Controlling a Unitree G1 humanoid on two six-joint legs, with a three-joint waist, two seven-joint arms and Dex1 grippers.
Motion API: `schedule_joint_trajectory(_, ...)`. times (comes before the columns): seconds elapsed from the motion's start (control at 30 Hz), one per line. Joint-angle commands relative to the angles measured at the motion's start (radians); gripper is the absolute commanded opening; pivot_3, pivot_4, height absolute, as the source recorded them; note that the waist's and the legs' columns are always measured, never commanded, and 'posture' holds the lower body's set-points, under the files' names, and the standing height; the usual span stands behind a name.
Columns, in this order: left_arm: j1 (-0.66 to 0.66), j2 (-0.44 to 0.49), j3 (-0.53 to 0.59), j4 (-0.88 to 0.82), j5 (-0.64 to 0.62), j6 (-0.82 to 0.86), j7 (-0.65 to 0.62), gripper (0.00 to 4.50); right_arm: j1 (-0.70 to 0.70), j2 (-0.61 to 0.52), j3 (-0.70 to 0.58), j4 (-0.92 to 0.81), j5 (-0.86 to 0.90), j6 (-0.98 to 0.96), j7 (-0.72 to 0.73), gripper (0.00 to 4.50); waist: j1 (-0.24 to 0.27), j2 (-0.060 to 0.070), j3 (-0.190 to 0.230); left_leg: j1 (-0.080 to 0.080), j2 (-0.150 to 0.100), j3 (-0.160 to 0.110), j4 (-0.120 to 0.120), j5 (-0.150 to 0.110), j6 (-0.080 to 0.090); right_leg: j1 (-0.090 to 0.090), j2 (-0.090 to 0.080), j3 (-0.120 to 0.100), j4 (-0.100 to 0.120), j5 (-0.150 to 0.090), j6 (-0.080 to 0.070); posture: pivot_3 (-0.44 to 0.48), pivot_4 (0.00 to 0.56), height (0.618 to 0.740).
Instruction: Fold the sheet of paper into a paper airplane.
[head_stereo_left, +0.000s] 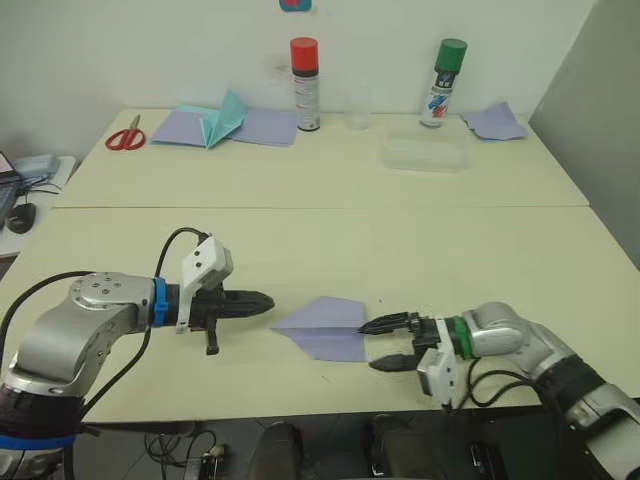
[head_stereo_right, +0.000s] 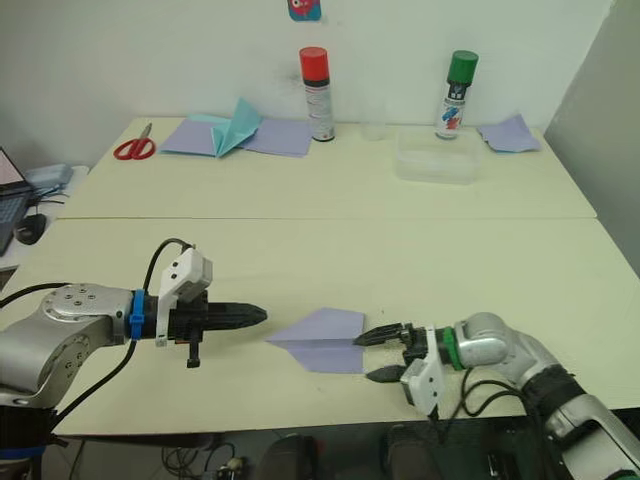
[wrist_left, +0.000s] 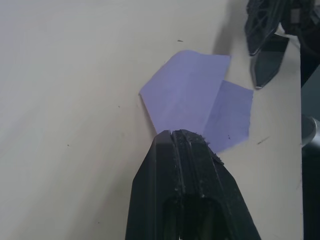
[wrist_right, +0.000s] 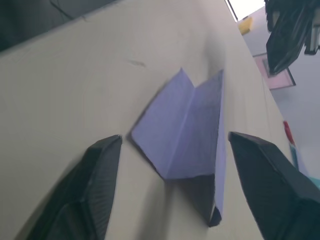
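Lying flat near the front edge of the pale tabletop (head_stereo_left: 420, 250): a pointed, layered lavender paper airplane (head_stereo_left: 328, 326), right end effector (head_stereo_left: 390, 343) spread wide at its tail, likely to pinch it. Shut and empty just off the nose: left end effector (head_stereo_left: 262, 301), probably ready to steady it.

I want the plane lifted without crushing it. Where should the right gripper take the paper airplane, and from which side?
Probably the raised centre fold at the blunt tail of the paper airplane, approached from the robot's right. The nose points toward the shut left gripper, and the open right gripper already faces the tail, one finger on each side.
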Motion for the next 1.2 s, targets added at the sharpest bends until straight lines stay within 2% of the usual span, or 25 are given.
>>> schedule_joint_trajectory(0.03,-0.038,-0.051,-0.029,0.005,0.03,-0.055,0.022,0.0,0.009,-0.022,-0.014,-0.119,0.241,0.137,0.082,4.16,0.004,0.0,0.0,0.0,0.0,0.0,0.0,0.0,0.0,0.0,0.0,0.0,0.0,0.0,0.0,0.0,0.15,0.74)
schedule_joint_trajectory(0.1,-0.046,-0.078,-0.052,0.012,0.054,-0.072,0.033,0.0,0.004,-0.007,-0.038,-0.162,0.341,0.273,0.114,3.98,0.003,0.0,0.0,0.0,0.001,0.0,0.0,0.0,0.0,0.0,0.001,0.001,0.001,0.0,0.0,0.0,0.15,0.74)
schedule_joint_trajectory(0.2,-0.043,-0.096,-0.078,0.002,0.071,-0.082,0.034,0.0,-0.007,0.012,-0.074,-0.234,0.403,0.483,0.132,3.15,0.003,0.0,0.0,0.001,0.001,-0.001,0.001,0.0,0.0,0.001,0.004,0.002,0.001,0.002,-0.002,0.0,0.15,0.74)
schedule_joint_trajectory(0.27,-0.036,-0.101,-0.097,-0.009,0.082,-0.086,0.031,0.0,-0.007,0.021,-0.097,-0.314,0.466,0.683,0.126,2.35,0.005,0.0,0.0,0.001,0.001,-0.001,0.001,0.0,0.0,0.0,0.005,0.001,0.001,0.002,-0.003,0.0,0.15,0.74)
schedule_joint_trajectory(0.33,-0.023,-0.093,-0.161,-0.002,0.16,-0.144,0.028,0.0,-0.016,0.042,-0.116,-0.393,0.537,0.895,0.098,1.62,0.006,0.0,0.0,0.001,0.002,-0.001,0.001,0.0,0.0,0.0,0.006,0.0,0.001,0.002,-0.003,0.0,0.15,0.74)
schedule_joint_trajectory(0.47,-0.025,-0.111,-0.198,0.002,0.201,-0.167,0.041,0.0,0.001,0.056,-0.16,-0.481,0.579,1.087,0.11,0.03,0.008,0.0,0.0,-0.001,0.002,-0.001,0.0,0.0,0.0,-0.001,0.006,0.001,0.001,0.002,-0.004,0.0,0.15,0.74)
schedule_joint_trajectory(0.67,-0.006,-0.106,-0.241,-0.022,0.222,-0.16,0.013,0.0,0.051,0.06,-0.212,-0.571,0.558,1.2,0.118,0.01,0.008,0.0,0.0,-0.002,0.001,0.0,0.0,0.0,0.0,-0.003,0.006,-0.001,0.0,0.002,-0.003,0.0,0.15,0.74)
schedule_joint_trajectory(0.93,0.036,-0.102,-0.278,-0.081,0.243,-0.175,-0.003,0.0,0.054,0.09,-0.249,-0.558,0.501,1.236,0.125,0.01,0.007,0.0,0.0,-0.002,0.001,0.0,0.001,0.0,0.0,-0.003,0.007,-0.002,0.001,0.002,-0.002,0.0,0.15,0.74)
schedule_joint_trajectory(1.07,0.052,-0.098,-0.307,-0.079,0.288,-0.212,0.001,0.0,0.059,0.101,-0.243,-0.564,0.491,1.263,0.15,0.01,0.007,0.0,0.0,-0.002,0.001,0.0,0.001,0.0,0.0,-0.003,0.008,-0.002,0.001,0.002,-0.003,0.0,0.15,0.74)
schedule_joint_trajectory(1.2,0.069,-0.095,-0.345,-0.045,0.362,-0.27,0.011,0.0,0.082,0.098,-0.185,-0.558,0.459,1.357,0.17,0.01,0.007,0.0,-0.001,-0.002,0.001,0.0,0.001,0.0,0.0,-0.002,0.007,-0.002,0.001,0.002,-0.003,0.0,0.15,0.74)
